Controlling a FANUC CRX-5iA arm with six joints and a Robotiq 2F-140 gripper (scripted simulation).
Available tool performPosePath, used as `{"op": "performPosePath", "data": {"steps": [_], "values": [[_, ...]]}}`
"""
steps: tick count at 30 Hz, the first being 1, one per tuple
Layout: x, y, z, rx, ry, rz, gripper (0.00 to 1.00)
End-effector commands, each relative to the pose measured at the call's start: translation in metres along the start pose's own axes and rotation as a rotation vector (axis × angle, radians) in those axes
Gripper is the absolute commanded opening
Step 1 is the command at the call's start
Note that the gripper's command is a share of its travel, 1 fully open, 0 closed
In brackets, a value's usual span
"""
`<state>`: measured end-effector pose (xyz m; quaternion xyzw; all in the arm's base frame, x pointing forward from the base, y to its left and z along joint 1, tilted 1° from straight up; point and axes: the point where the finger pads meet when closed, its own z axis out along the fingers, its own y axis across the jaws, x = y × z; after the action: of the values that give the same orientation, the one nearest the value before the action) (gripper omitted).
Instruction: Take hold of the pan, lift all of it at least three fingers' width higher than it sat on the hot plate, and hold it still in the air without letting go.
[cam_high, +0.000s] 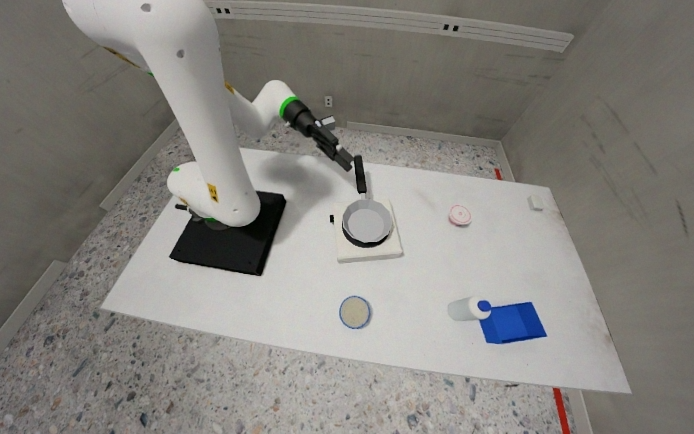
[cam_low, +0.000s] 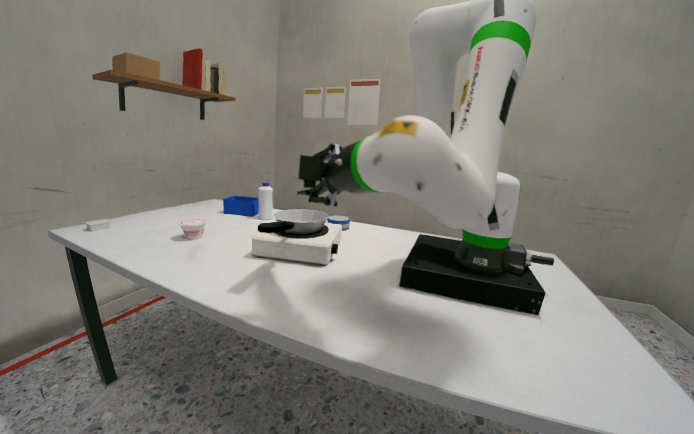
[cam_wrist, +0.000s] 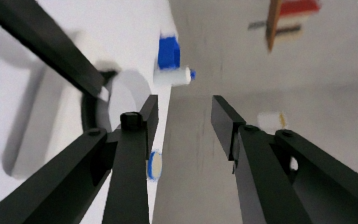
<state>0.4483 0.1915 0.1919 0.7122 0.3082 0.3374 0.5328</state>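
Observation:
The grey pan (cam_high: 367, 222) sits on the white hot plate (cam_high: 368, 245) near the middle of the table, its black handle (cam_high: 360, 174) pointing to the far side. My gripper (cam_high: 343, 159) hangs tilted in the air just left of the handle's end, apart from it. Its fingers stand partly open with nothing between them, as the wrist view (cam_wrist: 185, 125) shows. The handle (cam_wrist: 55, 50) crosses the upper left of that view. In the exterior view the pan (cam_low: 301, 220) rests on the hot plate (cam_low: 296, 245), with the gripper (cam_low: 312, 191) above and in front of it.
A pink bowl (cam_high: 459, 214) and a small white block (cam_high: 535, 202) lie to the right. A blue-rimmed dish (cam_high: 354, 312), a white bottle (cam_high: 468, 309) and a blue box (cam_high: 513, 322) stand near the front edge. The arm's black base (cam_high: 230, 232) is at the left.

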Motion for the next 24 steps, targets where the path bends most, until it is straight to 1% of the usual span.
{"op": "performPosePath", "data": {"steps": [1,4,6,9,24], "values": [[0.019,-0.014,-0.032,-0.042,0.161,-0.02,0.41],[0.026,-0.023,-0.048,-0.052,0.235,-0.031,0.41],[0.026,-0.023,-0.048,-0.052,0.235,-0.031,0.41],[0.028,-0.027,-0.055,-0.055,0.265,-0.036,0.41],[0.028,-0.031,-0.055,-0.055,0.27,-0.036,0.41]]}}
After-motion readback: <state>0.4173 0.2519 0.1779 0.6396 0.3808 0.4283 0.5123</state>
